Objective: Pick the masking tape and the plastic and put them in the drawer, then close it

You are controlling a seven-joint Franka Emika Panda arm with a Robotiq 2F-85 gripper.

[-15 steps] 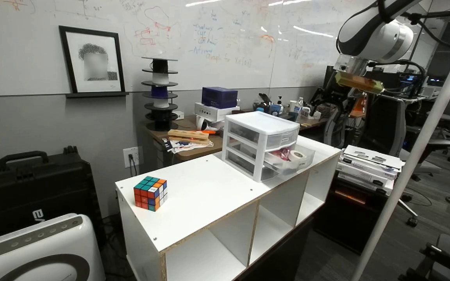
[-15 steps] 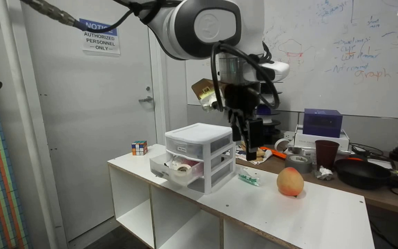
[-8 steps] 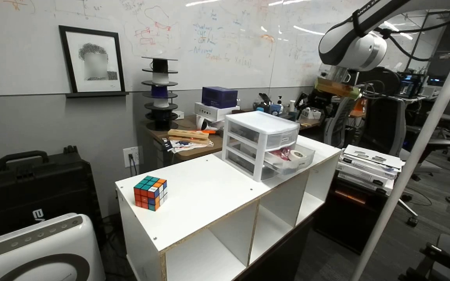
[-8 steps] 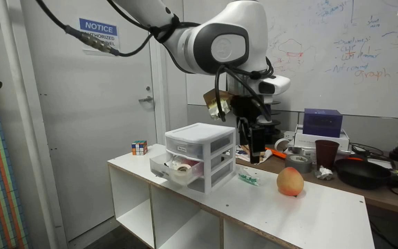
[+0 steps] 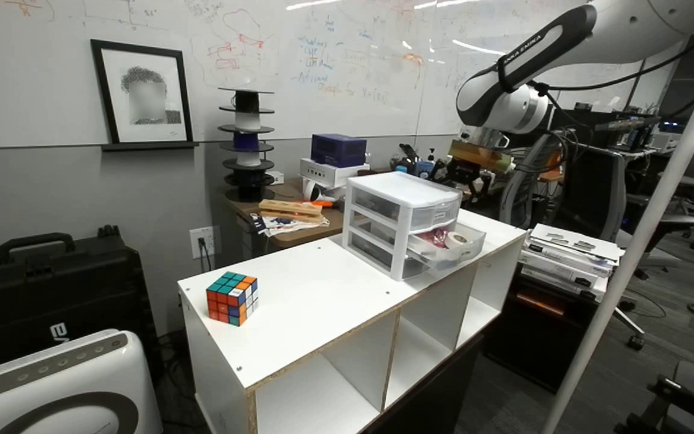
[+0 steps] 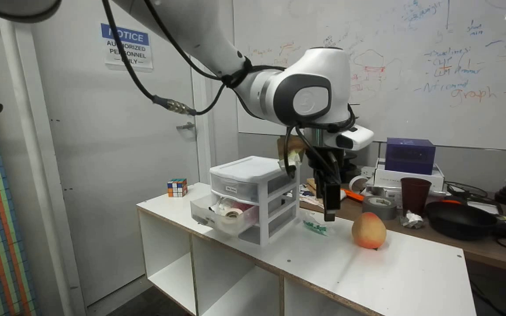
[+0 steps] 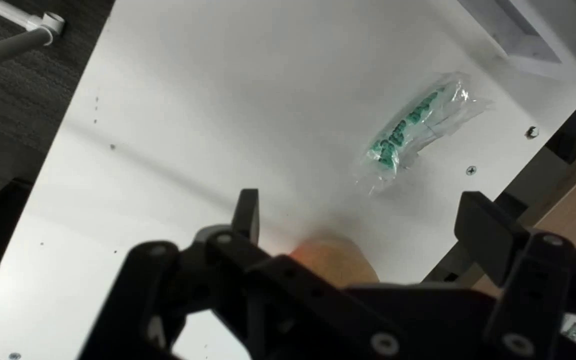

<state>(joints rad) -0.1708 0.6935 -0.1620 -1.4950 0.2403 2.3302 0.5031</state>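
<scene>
The drawer is jutting from the middle level of its white unit, presumably leaving room for things to be dropped in from above. Inside it the masking tape is already sitting beside a reddish thing, so that part of the job is probably standing finished. The plastic, taken here to be the clear, green-filled wrapper, is lying loose on the worktop just beside the unit and is presumably awaiting its turn. The jaws are hanging above the worktop, spread wide and holding nothing; that width is likely giving them room to straddle the plastic. In the wrist view the plastic is showing ahead of their tips rather than between them, so the next move is probably calling for a shift towards the unit, then a descent. The peach is resting near the plastic, probably playing no part but risking a nudge. The plastic is looking thin and crinkled, so it is probably going to crumple under pressure, and its fuller green stretch is perhaps offering the firmer grip
</scene>
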